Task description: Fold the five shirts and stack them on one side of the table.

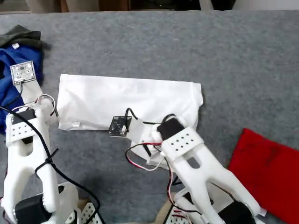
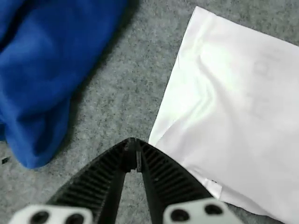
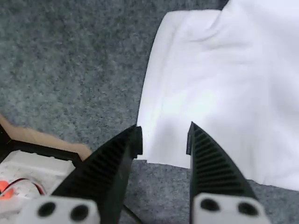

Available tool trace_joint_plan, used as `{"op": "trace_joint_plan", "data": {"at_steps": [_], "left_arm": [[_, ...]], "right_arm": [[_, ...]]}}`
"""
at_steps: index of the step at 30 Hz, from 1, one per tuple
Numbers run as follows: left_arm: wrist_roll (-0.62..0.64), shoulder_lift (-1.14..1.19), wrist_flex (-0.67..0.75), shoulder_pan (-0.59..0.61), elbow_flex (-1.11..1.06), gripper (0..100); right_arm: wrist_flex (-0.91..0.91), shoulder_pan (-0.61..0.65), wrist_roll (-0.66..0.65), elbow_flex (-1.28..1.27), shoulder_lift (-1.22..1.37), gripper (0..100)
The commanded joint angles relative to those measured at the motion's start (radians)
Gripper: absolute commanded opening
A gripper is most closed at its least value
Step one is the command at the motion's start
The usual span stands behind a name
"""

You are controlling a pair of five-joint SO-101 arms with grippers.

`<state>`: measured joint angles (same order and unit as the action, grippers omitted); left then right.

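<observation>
Also nr: blue shirt (image 1: 23,53), red shirt (image 1: 268,172).

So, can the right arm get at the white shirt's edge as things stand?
Probably yes: the right gripper hangs open just above the edge of the white shirt, nothing lies between, and the left gripper sits shut, off beside the blue shirt.

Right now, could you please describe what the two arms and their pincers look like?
The left arm and right arm are white plastic shells with black motors. Black cable runs along the left one; red, white and black wires loop by the right one. The left pincer and right pincer have black ridged fingers.
</observation>
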<state>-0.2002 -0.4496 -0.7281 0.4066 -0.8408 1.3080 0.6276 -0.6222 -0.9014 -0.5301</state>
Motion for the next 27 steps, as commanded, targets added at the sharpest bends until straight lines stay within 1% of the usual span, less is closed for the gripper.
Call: {"op": "trace_joint_plan", "data": {"at_steps": [1,4,8,10,14,16,18,20,27], "left_arm": [[0.005,0.028,0.044,0.008,0.003,2],[0.005,0.07,0.078,0.011,0.002,2],[0.005,0.119,0.077,0.006,0.025,2],[0.005,0.148,0.077,0.006,0.037,2],[0.005,0.196,0.072,0.008,0.064,2],[0.005,0.214,0.077,0.008,0.068,2],[0.005,0.222,0.078,0.006,0.068,2],[0.005,0.223,0.078,0.006,0.068,2],[0.005,0.226,0.078,0.006,0.068,2]], "right_arm": [[-0.041,0.03,0.034,-0.033,-0.028,17.1],[-0.044,0.03,0.041,-0.048,-0.028,17.1],[-0.049,0.03,0.038,-0.051,0.008,17.1],[-0.08,0.03,0.038,-0.061,0.058,17.1],[-0.207,0.03,0.044,-0.094,0.156,17.1],[-0.244,0.03,0.048,-0.096,0.196,18.5],[-0.262,0.03,0.048,-0.094,0.225,21.8],[-0.279,0.03,0.048,-0.094,0.249,23.1],[-0.305,0.028,0.048,-0.087,0.303,21.0]]}}
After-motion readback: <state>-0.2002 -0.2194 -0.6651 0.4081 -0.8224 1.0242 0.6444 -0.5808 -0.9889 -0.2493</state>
